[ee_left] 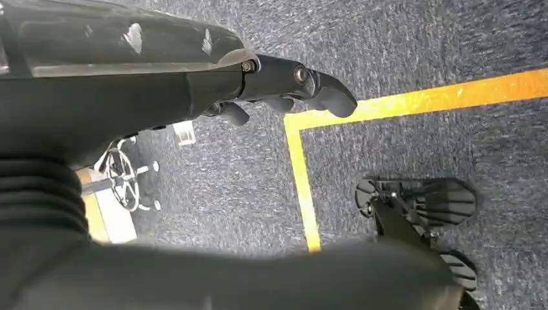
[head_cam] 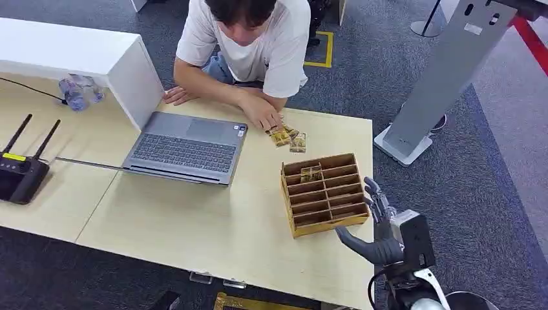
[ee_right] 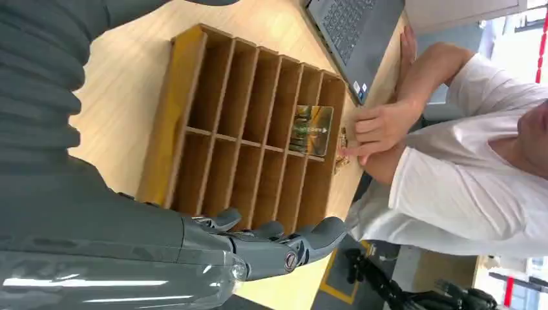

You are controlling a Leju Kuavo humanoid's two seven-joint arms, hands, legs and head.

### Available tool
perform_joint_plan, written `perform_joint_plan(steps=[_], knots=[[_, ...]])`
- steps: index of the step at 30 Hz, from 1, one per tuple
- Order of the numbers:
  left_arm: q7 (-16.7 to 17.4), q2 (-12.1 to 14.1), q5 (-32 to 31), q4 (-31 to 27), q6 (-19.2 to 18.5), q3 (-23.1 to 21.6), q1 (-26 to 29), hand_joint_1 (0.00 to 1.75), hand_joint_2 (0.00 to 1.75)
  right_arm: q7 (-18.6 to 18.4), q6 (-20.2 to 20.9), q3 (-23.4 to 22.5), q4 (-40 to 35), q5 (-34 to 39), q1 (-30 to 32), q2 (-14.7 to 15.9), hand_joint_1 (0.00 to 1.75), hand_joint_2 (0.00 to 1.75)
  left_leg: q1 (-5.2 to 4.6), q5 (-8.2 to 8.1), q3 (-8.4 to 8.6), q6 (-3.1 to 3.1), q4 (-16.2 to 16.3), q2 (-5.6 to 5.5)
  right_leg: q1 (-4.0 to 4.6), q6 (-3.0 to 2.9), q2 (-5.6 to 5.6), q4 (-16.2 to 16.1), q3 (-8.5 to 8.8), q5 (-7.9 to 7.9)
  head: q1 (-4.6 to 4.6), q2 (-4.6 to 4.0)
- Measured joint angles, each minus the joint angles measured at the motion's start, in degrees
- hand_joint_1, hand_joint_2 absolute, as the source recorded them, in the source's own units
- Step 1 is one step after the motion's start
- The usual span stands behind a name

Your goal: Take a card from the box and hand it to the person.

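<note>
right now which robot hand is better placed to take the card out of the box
The right robot hand: it is open beside the box, where one card stands. The left robot hand hangs over the carpet.

One box (head_cam: pixel 321 193), one laptop (head_cam: pixel 185 148), one remote controller.

Tan box (head_cam: pixel 321 194), gold-green card (head_cam: pixel 311 173), grey laptop (head_cam: pixel 186 148)

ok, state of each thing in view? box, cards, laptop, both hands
box: upright on the table, open-topped, one card in a far compartment
card in box: standing in its slot, untouched
cards on table: loose by the person's hand, outside the box
laptop: lid open
right hand: beside the box, holds nothing, fingers apart
left hand: hanging over the floor, holds nothing
</note>
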State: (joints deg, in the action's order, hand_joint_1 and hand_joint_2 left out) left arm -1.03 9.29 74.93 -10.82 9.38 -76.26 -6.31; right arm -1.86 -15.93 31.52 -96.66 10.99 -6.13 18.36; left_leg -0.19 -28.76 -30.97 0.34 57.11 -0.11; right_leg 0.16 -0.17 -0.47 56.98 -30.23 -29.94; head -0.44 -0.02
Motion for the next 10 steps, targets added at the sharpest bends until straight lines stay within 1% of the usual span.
perform_joint_plan(steps=[4,8,10], knots=[[0.35,-0.02,-0.09,0.00,0.04,0.02,-0.04,0.00,0.00,-0.55,1.12,-1.63,-3.12,1.23,3.44,1.19,0.00,1.75,0.00,0.00,0.01,0.00,0.00,0.00,0.00,0.00,0.01,0.01,0.01,0.00,0.00,0.00],[0.42,-0.02,-0.81,-0.02,0.07,0.00,-0.08,0.00,0.00,-1.33,3.56,-2.28,-4.86,3.36,4.84,1.95,0.00,1.75,0.00,0.00,0.02,0.00,0.00,0.02,0.00,0.00,0.01,0.01,0.01,0.00,0.00,0.00],[0.37,-0.04,-1.05,-0.02,0.07,0.00,-0.08,0.00,0.00,-1.22,4.02,-2.54,-5.50,4.07,5.30,2.26,0.00,1.75,0.00,0.01,0.02,0.00,0.00,0.02,0.00,0.00,0.01,0.01,0.01,0.00,0.00,0.00]])
